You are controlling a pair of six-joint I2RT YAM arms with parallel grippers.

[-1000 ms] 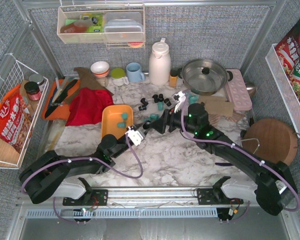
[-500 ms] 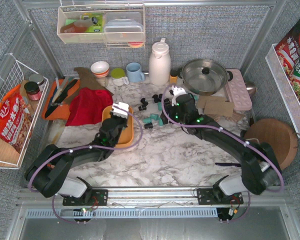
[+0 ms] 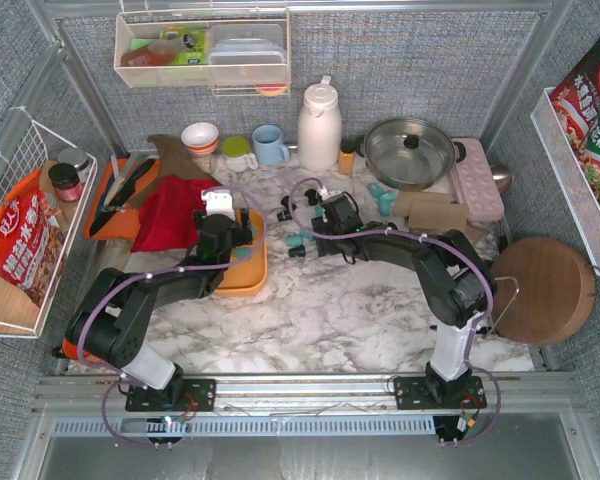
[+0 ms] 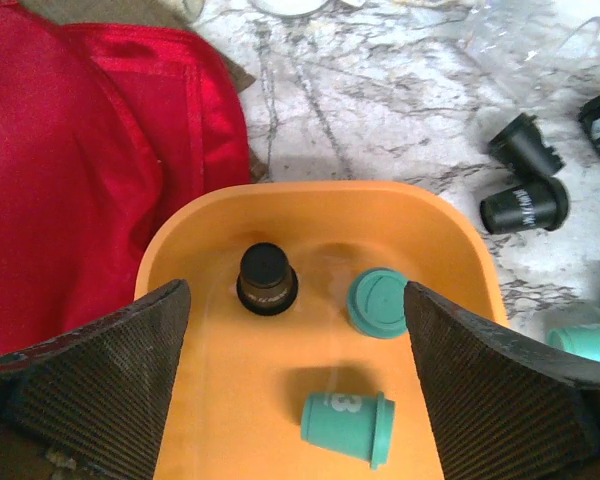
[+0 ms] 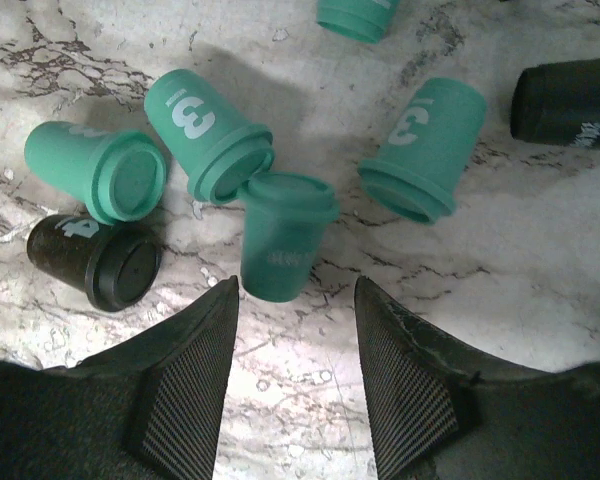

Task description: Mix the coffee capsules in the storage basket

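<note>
- Marble-patterned desk (image 3: 320, 320) enclosed by grey woven walls.
- Left arm (image 3: 130, 300): rises from 7 o'clock of the top view to the basket. Right arm (image 3: 450, 275): folds up from 5 o'clock, then runs toward 9 o'clock to mid-desk.
- Red cloth (image 4: 70, 180): on the desk at 10 o'clock of the basket, edge just beside the rim; contact cannot be told.
- Storage basket (image 4: 230, 410): orange, flat on the desk, at 9 o'clock of desk centre in the top view.
- Left hand (image 4: 295, 300): over the basket, fingers spread wide, nothing between them.
- Right hand (image 5: 297, 290): low over the desk at 12 o'clock of desk centre, fingers partly spread, gripping nothing.
- Coffee capsules (image 4: 378, 302), in the basket, three seen: upright black capsule (image 4: 268, 278) at 11 o'clock of the floor, upright teal one at 1 o'clock, toppled teal capsule (image 4: 345, 425) at 6 o'clock.
- Two black ones (image 4: 525, 205) lie on the desk at 2 o'clock of the basket.
- Right wrist view: central teal capsule (image 5: 283, 235) stands upright with its base at the mouth of the finger gap, touching neither finger. Around it, all on their sides: two teal (image 5: 208, 135) at 10 o'clock, one teal (image 5: 420, 150) at 2 o'clock, one black (image 5: 95, 262) at 9 o'clock.
</note>
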